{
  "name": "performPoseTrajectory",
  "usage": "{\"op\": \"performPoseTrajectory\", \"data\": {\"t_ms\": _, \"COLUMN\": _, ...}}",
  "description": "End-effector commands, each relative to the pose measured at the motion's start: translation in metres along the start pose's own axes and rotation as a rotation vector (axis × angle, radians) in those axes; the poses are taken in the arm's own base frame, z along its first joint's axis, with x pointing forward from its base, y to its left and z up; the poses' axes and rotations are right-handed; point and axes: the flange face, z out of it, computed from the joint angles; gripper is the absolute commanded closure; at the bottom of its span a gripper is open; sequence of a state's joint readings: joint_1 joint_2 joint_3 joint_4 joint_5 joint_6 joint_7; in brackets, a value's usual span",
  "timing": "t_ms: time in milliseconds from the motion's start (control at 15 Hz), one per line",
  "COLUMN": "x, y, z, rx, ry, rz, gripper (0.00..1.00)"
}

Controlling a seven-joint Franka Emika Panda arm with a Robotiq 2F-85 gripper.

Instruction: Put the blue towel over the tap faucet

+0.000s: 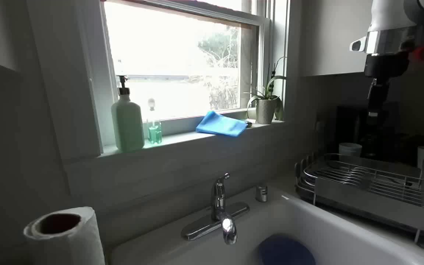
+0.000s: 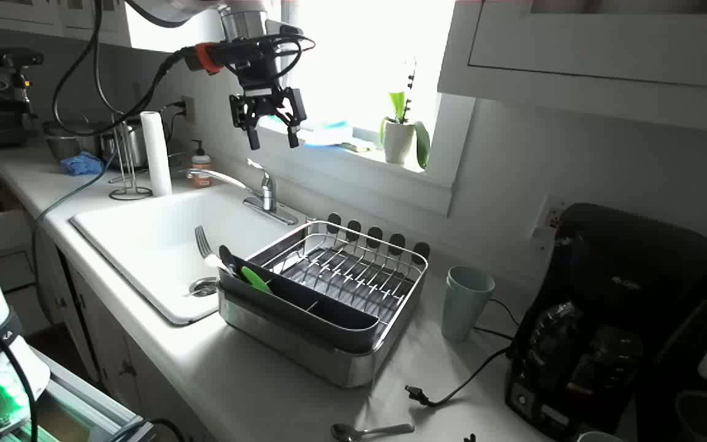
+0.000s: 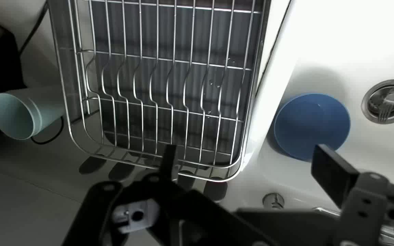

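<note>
The blue towel point(image 1: 222, 124) lies folded on the windowsill beside the potted plant. It also shows, washed out by light, in an exterior view point(image 2: 329, 132) behind the gripper. The chrome tap faucet point(image 1: 219, 206) stands at the back of the sink below the sill; it shows in an exterior view too point(image 2: 267, 191), with nothing on it. My gripper point(image 2: 274, 141) is open and empty, pointing down in the air above the faucet and rack area. In the wrist view its fingers point(image 3: 246, 153) are wide apart with nothing between them. The towel is out of the wrist view.
A wire dish rack point(image 2: 353, 276) stands beside the white sink point(image 2: 126, 264). A blue bowl point(image 3: 311, 124) sits in the sink. A plant pot point(image 1: 265, 110) and soap bottle point(image 1: 128, 121) stand on the sill. A paper towel roll point(image 2: 156, 153) stands across the sink.
</note>
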State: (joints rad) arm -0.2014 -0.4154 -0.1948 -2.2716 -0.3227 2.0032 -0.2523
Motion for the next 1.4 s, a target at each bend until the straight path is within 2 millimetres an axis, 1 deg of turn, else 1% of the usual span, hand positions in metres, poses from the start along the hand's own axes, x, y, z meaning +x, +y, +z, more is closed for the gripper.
{"op": "performPoseTrajectory", "data": {"t_ms": 0, "x": 0.000, "y": 0.000, "z": -0.001, "rx": 0.000, "ry": -0.001, "rz": 0.000, "gripper": 0.00}}
{"op": "performPoseTrajectory", "data": {"t_ms": 200, "x": 0.000, "y": 0.000, "z": -0.001, "rx": 0.000, "ry": -0.001, "rz": 0.000, "gripper": 0.00}}
{"op": "performPoseTrajectory", "data": {"t_ms": 267, "x": 0.006, "y": 0.007, "z": 0.004, "rx": 0.024, "ry": -0.005, "rz": 0.014, "gripper": 0.00}}
{"op": "performPoseTrajectory", "data": {"t_ms": 333, "x": 0.017, "y": 0.018, "z": 0.013, "rx": 0.071, "ry": -0.002, "rz": 0.048, "gripper": 0.00}}
{"op": "performPoseTrajectory", "data": {"t_ms": 467, "x": 0.031, "y": 0.043, "z": 0.028, "rx": 0.150, "ry": 0.043, "rz": 0.133, "gripper": 0.00}}
{"op": "performPoseTrajectory", "data": {"t_ms": 533, "x": 0.035, "y": 0.049, "z": 0.032, "rx": 0.189, "ry": 0.071, "rz": 0.172, "gripper": 0.00}}
{"op": "performPoseTrajectory", "data": {"t_ms": 600, "x": 0.049, "y": 0.067, "z": 0.034, "rx": 0.204, "ry": 0.138, "rz": 0.196, "gripper": 0.00}}
{"op": "performPoseTrajectory", "data": {"t_ms": 667, "x": 0.056, "y": 0.074, "z": 0.042, "rx": 0.238, "ry": 0.185, "rz": 0.216, "gripper": 0.00}}
{"op": "performPoseTrajectory", "data": {"t_ms": 733, "x": 0.073, "y": 0.086, "z": 0.044, "rx": 0.262, "ry": 0.242, "rz": 0.233, "gripper": 0.00}}
{"op": "performPoseTrajectory", "data": {"t_ms": 800, "x": 0.081, "y": 0.088, "z": 0.049, "rx": 0.299, "ry": 0.288, "rz": 0.251, "gripper": 0.00}}
{"op": "performPoseTrajectory", "data": {"t_ms": 867, "x": 0.098, "y": 0.086, "z": 0.048, "rx": 0.335, "ry": 0.326, "rz": 0.260, "gripper": 0.00}}
{"op": "performPoseTrajectory", "data": {"t_ms": 933, "x": 0.105, "y": 0.082, "z": 0.049, "rx": 0.380, "ry": 0.361, "rz": 0.272, "gripper": 0.00}}
{"op": "performPoseTrajectory", "data": {"t_ms": 1067, "x": 0.134, "y": 0.064, "z": 0.040, "rx": 0.486, "ry": 0.411, "rz": 0.243, "gripper": 0.00}}
{"op": "performPoseTrajectory", "data": {"t_ms": 1200, "x": 0.160, "y": 0.049, "z": 0.038, "rx": 0.600, "ry": 0.464, "rz": 0.222, "gripper": 0.00}}
{"op": "performPoseTrajectory", "data": {"t_ms": 1267, "x": 0.176, "y": 0.043, "z": 0.041, "rx": 0.661, "ry": 0.480, "rz": 0.198, "gripper": 0.00}}
{"op": "performPoseTrajectory", "data": {"t_ms": 1333, "x": 0.191, "y": 0.038, "z": 0.048, "rx": 0.723, "ry": 0.480, "rz": 0.192, "gripper": 0.00}}
